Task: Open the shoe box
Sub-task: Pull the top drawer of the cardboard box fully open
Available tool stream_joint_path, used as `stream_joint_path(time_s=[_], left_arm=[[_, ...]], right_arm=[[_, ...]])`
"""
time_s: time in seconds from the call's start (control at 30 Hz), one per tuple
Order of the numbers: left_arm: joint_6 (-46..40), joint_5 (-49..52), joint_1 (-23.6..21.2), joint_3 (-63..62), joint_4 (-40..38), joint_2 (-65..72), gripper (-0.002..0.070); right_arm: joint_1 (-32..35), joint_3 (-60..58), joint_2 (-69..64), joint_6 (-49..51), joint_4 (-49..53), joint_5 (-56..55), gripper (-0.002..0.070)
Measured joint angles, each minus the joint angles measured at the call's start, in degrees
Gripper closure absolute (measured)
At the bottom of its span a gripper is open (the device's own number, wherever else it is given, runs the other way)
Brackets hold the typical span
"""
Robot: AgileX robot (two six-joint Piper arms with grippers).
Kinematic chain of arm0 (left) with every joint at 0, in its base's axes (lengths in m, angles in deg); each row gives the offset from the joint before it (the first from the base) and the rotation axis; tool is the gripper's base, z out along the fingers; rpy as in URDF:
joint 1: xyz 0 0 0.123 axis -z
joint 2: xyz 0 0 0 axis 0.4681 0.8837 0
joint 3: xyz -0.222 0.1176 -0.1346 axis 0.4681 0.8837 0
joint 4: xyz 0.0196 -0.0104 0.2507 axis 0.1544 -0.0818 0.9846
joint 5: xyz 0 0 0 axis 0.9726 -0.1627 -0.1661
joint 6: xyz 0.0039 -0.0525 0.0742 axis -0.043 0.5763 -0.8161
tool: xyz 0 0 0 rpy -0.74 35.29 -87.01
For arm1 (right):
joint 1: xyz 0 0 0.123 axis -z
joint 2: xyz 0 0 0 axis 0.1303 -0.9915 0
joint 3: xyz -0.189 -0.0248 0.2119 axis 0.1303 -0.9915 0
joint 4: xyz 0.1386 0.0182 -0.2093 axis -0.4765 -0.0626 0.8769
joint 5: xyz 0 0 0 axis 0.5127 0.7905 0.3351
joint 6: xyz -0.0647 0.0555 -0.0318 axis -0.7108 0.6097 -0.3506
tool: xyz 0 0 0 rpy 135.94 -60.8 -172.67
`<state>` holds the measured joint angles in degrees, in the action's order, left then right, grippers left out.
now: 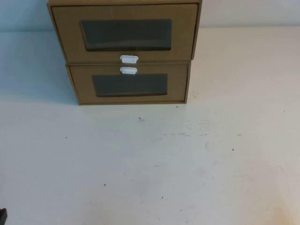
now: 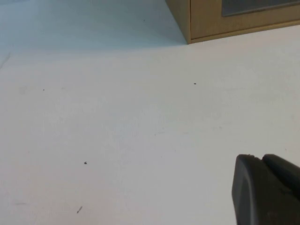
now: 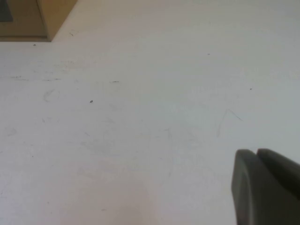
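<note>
Two tan shoe boxes stand stacked at the back of the white table, the upper box on the lower box. Each has a dark front window and a small white pull tab: the upper tab and the lower tab. Both fronts look closed. My left gripper is shut, low over bare table, with a corner of the lower box far ahead of it. My right gripper is shut too, over bare table, with a box corner far off. Only the tip of my left gripper shows in the high view.
The white table stretches wide in front of the boxes, marked only by small dark specks and faint scuffs. A pale wall runs behind the boxes. The dark tip of my left gripper shows at the near left corner.
</note>
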<state>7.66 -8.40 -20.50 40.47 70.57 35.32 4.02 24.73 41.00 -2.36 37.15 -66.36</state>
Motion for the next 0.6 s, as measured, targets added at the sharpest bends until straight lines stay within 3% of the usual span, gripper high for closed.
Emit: stream_joint_path(time_s=[0.4,0.6], left_arm=[[0.0,-1.1,0.0,0.0,0.3,0.0,0.0678],[1.2,-1.4,0.0,0.0,-3.8,0.0,0.0678]], right_arm=[[0.0,0.0,0.0,0.0,-0.1,0.0,0.0692],[0.0,0.0,0.0,0.0,-0.1,0.0,0.0692]])
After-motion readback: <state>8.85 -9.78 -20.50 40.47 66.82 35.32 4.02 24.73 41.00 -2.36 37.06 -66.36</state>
